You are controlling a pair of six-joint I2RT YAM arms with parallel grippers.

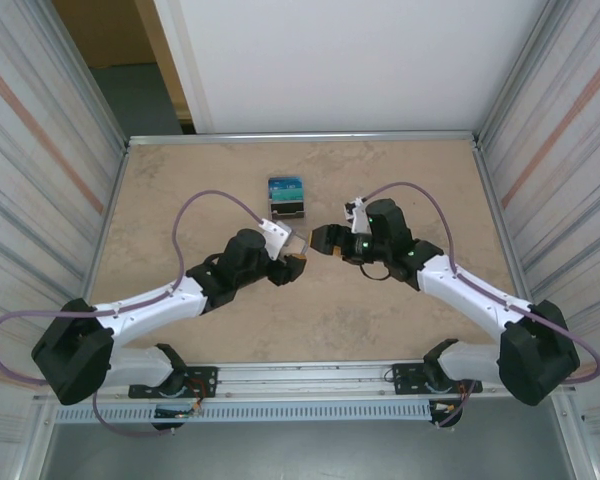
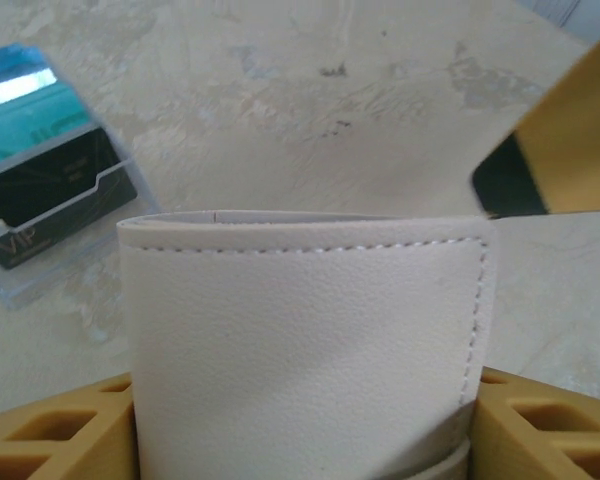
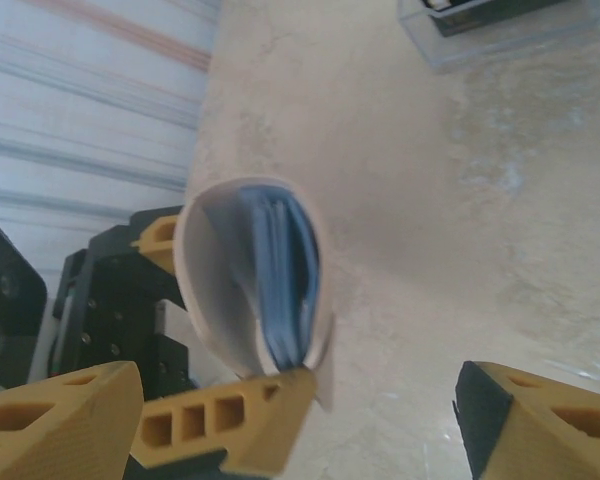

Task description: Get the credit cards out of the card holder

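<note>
The card holder (image 2: 300, 340) is gripped between the fingers of the left tool (image 2: 300, 450), with blue credit cards (image 3: 280, 280) seen inside. The right tool (image 1: 318, 241) is open, just beside the holder's open edge.

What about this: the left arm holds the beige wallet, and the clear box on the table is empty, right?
Not empty: the left wrist view shows the clear box holding teal and black cards. The left gripper does hold the beige wallet.
</note>
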